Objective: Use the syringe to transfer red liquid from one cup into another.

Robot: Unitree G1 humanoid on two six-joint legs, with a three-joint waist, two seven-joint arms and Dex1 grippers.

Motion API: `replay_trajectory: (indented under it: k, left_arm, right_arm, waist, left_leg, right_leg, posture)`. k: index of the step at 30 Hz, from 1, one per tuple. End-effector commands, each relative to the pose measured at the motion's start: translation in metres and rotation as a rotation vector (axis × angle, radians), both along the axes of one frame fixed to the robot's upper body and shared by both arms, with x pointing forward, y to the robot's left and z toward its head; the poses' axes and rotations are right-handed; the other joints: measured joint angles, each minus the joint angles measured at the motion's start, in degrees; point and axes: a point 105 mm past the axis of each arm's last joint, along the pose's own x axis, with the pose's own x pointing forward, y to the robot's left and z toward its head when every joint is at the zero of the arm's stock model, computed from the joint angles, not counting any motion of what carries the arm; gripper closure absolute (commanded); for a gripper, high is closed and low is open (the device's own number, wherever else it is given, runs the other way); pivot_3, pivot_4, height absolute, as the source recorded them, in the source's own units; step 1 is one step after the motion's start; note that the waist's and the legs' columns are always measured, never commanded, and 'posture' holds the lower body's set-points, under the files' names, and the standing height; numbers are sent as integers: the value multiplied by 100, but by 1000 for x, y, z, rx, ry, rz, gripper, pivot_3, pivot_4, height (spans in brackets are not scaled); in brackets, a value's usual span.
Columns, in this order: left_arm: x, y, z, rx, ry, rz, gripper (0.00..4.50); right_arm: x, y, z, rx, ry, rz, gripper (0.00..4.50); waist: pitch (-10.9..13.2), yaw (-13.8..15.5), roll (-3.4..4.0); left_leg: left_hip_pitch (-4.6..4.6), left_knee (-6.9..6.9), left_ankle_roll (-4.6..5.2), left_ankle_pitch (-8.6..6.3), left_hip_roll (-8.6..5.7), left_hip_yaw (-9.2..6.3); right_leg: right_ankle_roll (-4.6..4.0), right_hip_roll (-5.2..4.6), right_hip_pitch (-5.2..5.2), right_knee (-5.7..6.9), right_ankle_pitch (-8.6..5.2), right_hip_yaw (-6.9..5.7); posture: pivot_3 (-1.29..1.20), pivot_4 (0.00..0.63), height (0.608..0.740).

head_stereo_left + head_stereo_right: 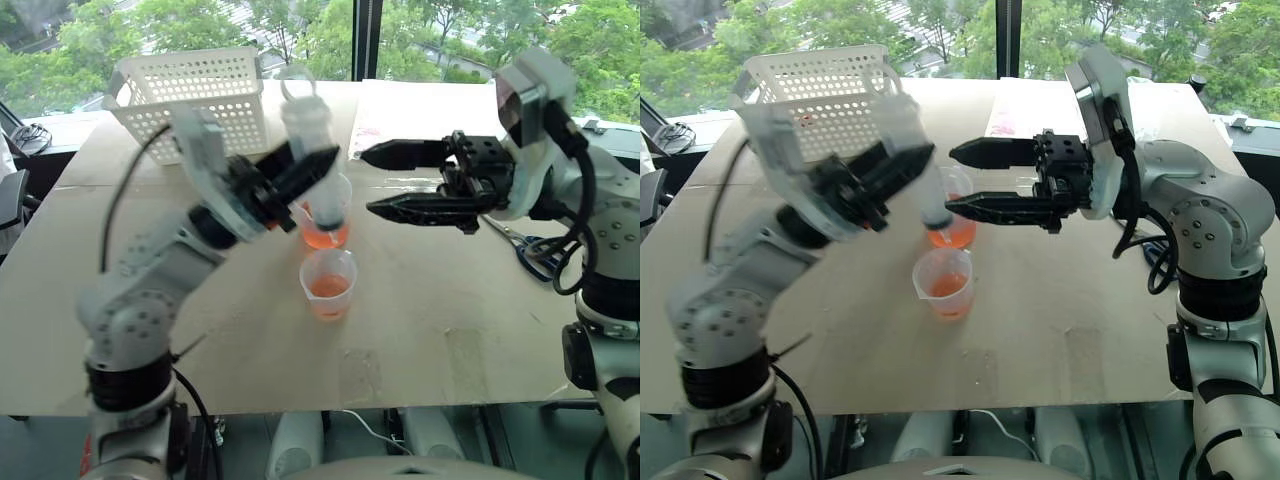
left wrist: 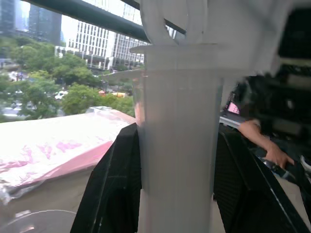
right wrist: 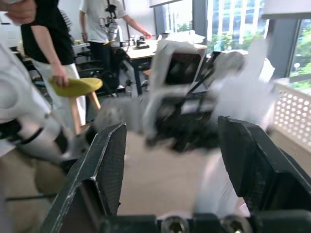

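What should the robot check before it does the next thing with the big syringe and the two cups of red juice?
1. Left gripper shut on the syringe: ok.
2. Right gripper fingers apart, off the syringe: ok.
3. Syringe tip over the shorter cup: ok.
4. Shorter cup upright beside the beaker, red liquid in it: ok.
5. Liquid inside the syringe: cannot tell.
6. Cardboard tabletop dry around the cups: ok, no spill seen.
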Motion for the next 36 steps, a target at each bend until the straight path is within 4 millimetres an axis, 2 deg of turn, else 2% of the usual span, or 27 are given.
replay_trajectory:
  k: [1, 3, 5, 8, 11, 13, 17, 22, 25, 30, 32, 33, 34, 36]
  left_arm:
    - [-2, 13, 13, -21, 85, 34, 3116]
    - [1, 30, 19, -10, 164, 63, 3116]
    - [6, 58, 20, -34, 280, 118, 3116]
    - [14, 95, 5, 11, 450, 243, 3116]
    - [20, 122, -24, 83, 650, 354, 3116]
    - [20, 128, -42, 121, 763, 363, 3116]
    - [32, 146, -82, 112, 964, 445, 3116]
    - [52, 156, -111, 39, 1084, 533, 3116]
    - [60, 159, -135, -5, 1155, 593, 3116]
    - [61, 171, -148, -12, 1181, 668, 3116]
    - [60, 173, -150, -6, 1180, 678, 2100]
    - [60, 172, -150, -7, 1179, 679, 1797]
    - [60, 172, -151, -2, 1178, 675, 1269]
    - [58, 167, -145, -6, 1155, 646, 321]
  right_arm:
    - [-8, -8, 9, 19, -76, -14, 1303]
    - [-7, -15, 4, 0, -102, -51, 1303]
    - [-12, -24, 0, -3, -110, -64, 1303]
    - [-18, -34, -13, -51, -134, -92, 1303]
    - [-20, -41, -26, -86, -132, -123, 1303]
    - [-21, -44, -35, -111, -128, -142, 1303]
    - [-24, -49, -57, -189, -114, -185, 1303]
    - [-31, -52, -65, -194, -85, -216, 1303]
    - [-37, -51, -71, -199, -58, -228, 1303]
    - [-43, -52, -73, -199, -26, -239, 1303]
    - [-43, -53, -74, -201, -17, -240, 1263]
    - [-43, -53, -75, -203, -14, -240, 1263]
    - [-43, -53, -75, -205, -12, -240, 1263]
    - [-43, -53, -76, -209, -12, -237, 1263]
  waist:
    - [1, -13, 2]
    - [2, -2, 1]
    - [5, 4, -2]
    - [7, 7, 2]
    - [8, 16, 2]
    - [8, 34, 2]
    - [8, 84, 1]
    - [5, 134, -3]
    - [3, 149, -6]
    - [0, 150, -11]
    - [-1, 143, -12]
    - [-1, 141, -12]
    - [-2, 150, -13]
    - [-4, 149, -14]
  left_leg:
    - [2, -1, 0, 0, -1, 4]
    - [1, -1, 0, 0, 0, 0]
    - [-3, -2, -1, 0, 2, -8]
    - [-2, -5, -1, 0, 1, -3]
    - [2, -9, -2, 0, -2, 6]
    - [3, -9, -2, 0, -2, 8]
    - [3, -7, -4, 1, -4, 28]
    - [2, -6, -5, 1, -5, 37]
    - [0, -7, -5, 1, -7, 41]
    - [-1, -8, -6, 1, -9, 41]
    - [4, -8, -6, 1, -9, 44]
    - [5, -8, -6, 1, -9, 44]
    - [6, -8, -5, 1, -8, 43]
    - [6, -3, -5, 1, -8, 41]
  right_leg:
    - [0, 0, 0, 1, 0, 4]
    - [0, 2, 0, 1, 0, 0]
    - [0, 3, -1, -1, -1, -9]
    - [0, 0, -2, -1, -2, -7]
    - [3, -5, -2, -4, -4, -3]
    - [6, -5, -2, -4, -8, -3]
    - [-13, -11, -1, -3, -15, -8]
    - [-15, -10, -2, -1, -10, -7]
    - [-9, -12, -2, -4, -7, -2]
    - [-4, -16, -3, -6, -3, -2]
    - [-13, -16, -2, -4, -9, 1]
    - [-16, -14, -2, -2, -9, -1]
    - [-19, -14, -2, -2, -11, -1]
    - [-21, -15, 0, 0, -12, -2]
  posture:
    - [0, 150, 740]
    - [0, 150, 740]
    - [0, 150, 740]
    - [0, 150, 740]
    - [0, 150, 740]
    - [0, 150, 740]
    - [0, 150, 740]
    - [0, 150, 740]
    - [0, 150, 740]
    - [0, 150, 740]
    - [0, 150, 740]
    - [0, 150, 740]
    - [0, 150, 740]
    - [0, 150, 740]
